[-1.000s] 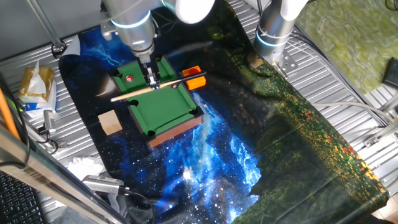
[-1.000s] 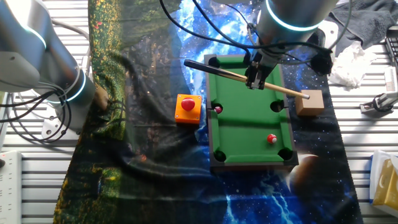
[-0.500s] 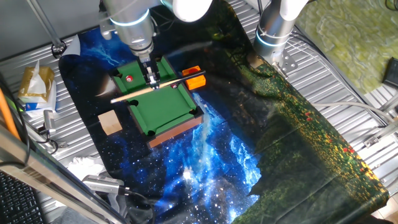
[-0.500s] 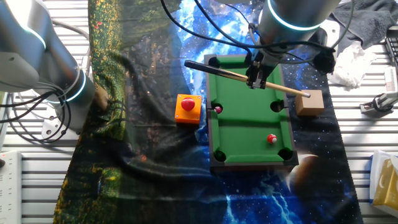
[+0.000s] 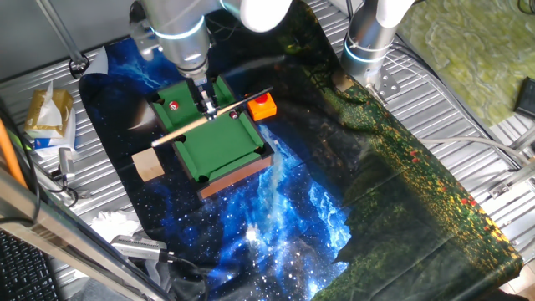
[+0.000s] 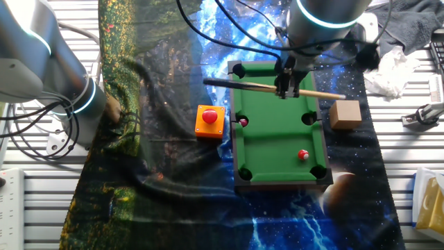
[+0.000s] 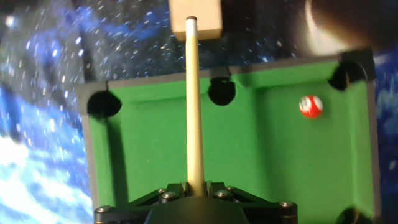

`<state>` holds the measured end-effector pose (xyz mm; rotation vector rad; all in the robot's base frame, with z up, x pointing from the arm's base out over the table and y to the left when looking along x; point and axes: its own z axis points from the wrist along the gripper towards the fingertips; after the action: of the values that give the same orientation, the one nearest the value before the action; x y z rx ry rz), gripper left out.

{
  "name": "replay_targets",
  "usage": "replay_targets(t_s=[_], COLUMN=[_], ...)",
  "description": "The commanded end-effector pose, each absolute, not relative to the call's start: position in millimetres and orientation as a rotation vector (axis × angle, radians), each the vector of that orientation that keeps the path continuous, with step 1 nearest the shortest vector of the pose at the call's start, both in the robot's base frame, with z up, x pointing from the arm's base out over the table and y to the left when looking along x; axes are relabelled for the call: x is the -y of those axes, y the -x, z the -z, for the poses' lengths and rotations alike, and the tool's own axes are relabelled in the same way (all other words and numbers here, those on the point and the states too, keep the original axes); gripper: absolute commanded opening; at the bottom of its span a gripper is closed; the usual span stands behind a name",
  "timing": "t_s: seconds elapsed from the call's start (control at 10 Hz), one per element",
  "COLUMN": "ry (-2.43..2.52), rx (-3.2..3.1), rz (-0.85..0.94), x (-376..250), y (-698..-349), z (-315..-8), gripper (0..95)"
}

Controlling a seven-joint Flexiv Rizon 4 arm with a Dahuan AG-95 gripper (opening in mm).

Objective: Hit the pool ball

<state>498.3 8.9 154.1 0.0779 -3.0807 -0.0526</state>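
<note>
The gripper, clamped on the cue, has swung the stick off the wooden block and holds it level above the miniature table. The pool ball sits unstruck near a corner pocket, well apart from the cue; lining up on it looks to be the next job.

Arm vertical, wrist pointing straight down. Gripper w/ fingers closed on thin stick, held approx. horizontal.

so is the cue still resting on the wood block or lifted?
Neither: the cue has only swung sideways, held in the tool over the table.
</note>
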Motion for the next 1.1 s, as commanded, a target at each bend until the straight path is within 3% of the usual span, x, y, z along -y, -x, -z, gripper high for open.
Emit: replay_targets(t_s=[0.1, 0.3, 1.1], ry=[-0.529, -0.73, -1.088], rx=[3.043, 3.006, 2.921], rz=[-0.036, -0.127, -0.193], x=[-8.8, -8.8, -8.8], y=[-497.6, -497.6, -497.6], z=[-154.1, -154.1, -154.1], gripper=[0.0, 0.0, 0.0])
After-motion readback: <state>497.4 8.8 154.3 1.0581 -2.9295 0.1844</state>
